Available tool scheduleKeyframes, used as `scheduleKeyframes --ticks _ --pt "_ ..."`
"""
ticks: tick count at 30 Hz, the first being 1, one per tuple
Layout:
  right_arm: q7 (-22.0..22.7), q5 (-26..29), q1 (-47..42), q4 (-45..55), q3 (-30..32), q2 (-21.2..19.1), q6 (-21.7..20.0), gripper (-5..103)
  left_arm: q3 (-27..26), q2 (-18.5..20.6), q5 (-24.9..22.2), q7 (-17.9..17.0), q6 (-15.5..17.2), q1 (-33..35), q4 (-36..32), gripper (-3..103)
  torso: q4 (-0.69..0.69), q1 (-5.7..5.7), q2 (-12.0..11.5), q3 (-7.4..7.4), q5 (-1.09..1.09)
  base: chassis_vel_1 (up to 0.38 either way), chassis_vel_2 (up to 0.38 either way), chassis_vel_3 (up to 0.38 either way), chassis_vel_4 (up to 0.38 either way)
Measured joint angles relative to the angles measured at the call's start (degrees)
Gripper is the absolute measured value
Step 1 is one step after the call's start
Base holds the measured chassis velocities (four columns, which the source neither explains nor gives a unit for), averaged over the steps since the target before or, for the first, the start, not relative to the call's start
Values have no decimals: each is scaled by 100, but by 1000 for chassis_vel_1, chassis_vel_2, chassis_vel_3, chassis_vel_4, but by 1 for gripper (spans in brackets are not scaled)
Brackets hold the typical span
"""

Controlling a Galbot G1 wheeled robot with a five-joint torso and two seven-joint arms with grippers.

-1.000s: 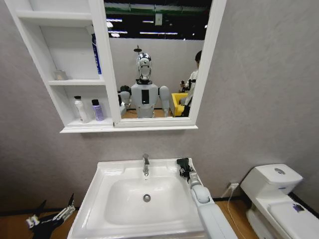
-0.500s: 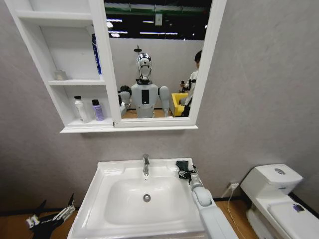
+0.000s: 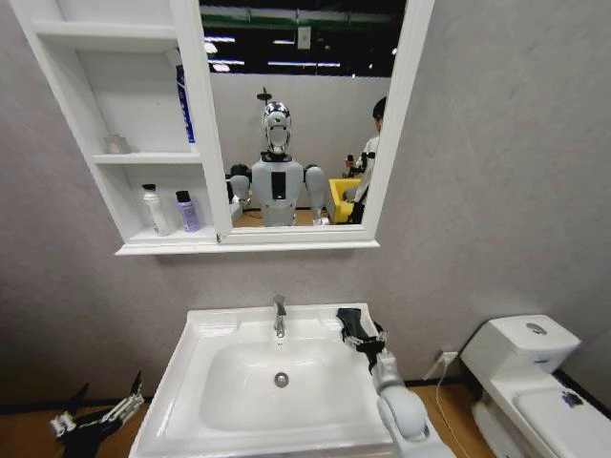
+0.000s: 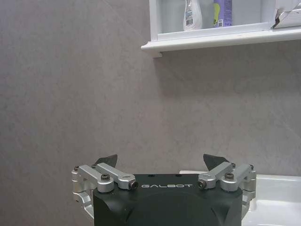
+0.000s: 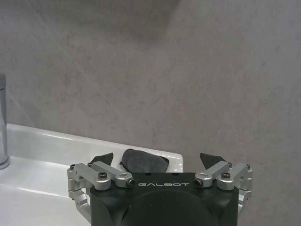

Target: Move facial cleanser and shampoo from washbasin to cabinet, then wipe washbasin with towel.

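Note:
The white washbasin [image 3: 191, 377] lies below me, with the chrome faucet [image 3: 279, 315] at its back. The dark towel [image 3: 346, 316] rests on the basin's back right corner. My right gripper [image 3: 361, 331] hovers back from it, open, and in the right wrist view the towel [image 5: 143, 162] lies ahead, seen between the spread fingers of the right gripper [image 5: 157, 159]. The facial cleanser and shampoo, a white bottle [image 3: 153, 210] and a purple bottle [image 3: 187, 212], stand side by side in the lowest niche of the cabinet [image 3: 143, 248]. My left gripper [image 3: 91, 420] hangs open, low and left of the basin.
A white toilet [image 3: 535, 372] stands to the right of the basin. A small grey object [image 3: 115, 144] sits on the cabinet's middle shelf. The mirror [image 3: 296, 114] reflects me and a room behind. Grey wall backs everything.
My right arm has pulled back and down in the view, and its gripper has opened, risen and drawn back from the towel at the basin's back right corner. The left arm has not moved.

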Motion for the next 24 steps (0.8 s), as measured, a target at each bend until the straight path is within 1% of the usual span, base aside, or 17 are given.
scheduleKeyframes --ticks 1,2,4,6,9,16,17,19,20,21,22,23,24 --pt "88 -183 -296 224 19 92 100 100 0 0 0 0 0 0 0 100 -1 0 0 0 1 0 0 0 0" --pt "88 -183 -296 224 19 92 100 100 0 0 0 0 0 0 0 100 -1 0 0 0 1 0 0 0 0" --pt "202 -453 -720 534 22 239 307 100 0 0 0 0 0 0 0 100 0 0 0 0 0 0 0 0 0" --pt "211 -553 -800 576 21 263 379 100 0 0 0 0 0 0 0 100 0 1 0 0 0 0 0 0 0" --pt "265 -862 -854 598 32 308 567 100 0 0 0 0 0 0 0 100 3 4 -2 1 0 79 -71 -66 73" --pt "306 -863 -852 630 36 307 574 100 0 0 0 0 0 -1 0 100 3 2 -2 1 -1 145 -147 -138 149" --pt "308 -857 -854 631 31 307 578 100 0 0 0 0 0 0 0 100 2 2 -2 1 2 184 -231 -199 210" --pt "309 -846 -861 632 28 308 580 100 0 0 0 0 0 0 -1 100 1 1 -2 1 5 241 -231 -243 199" --pt "309 -821 -861 632 23 302 581 100 0 0 0 0 0 0 0 100 0 0 -1 0 -2 229 -249 -243 240" --pt "309 -803 -858 631 23 288 581 100 0 0 0 0 0 0 0 100 0 0 -1 1 -3 229 -251 -257 240" --pt "306 -761 -835 609 23 250 578 100 0 0 0 0 -1 -1 0 100 2 1 -2 1 4 294 -251 -263 270" --pt "306 -761 -835 609 23 250 578 100 0 0 0 0 -1 -1 0 100 2 1 -2 1 4 294 -251 -263 270" --pt "300 -722 -808 598 21 217 557 100 0 0 0 0 0 0 0 100 3 1 -2 1 0 289 -264 -263 292"
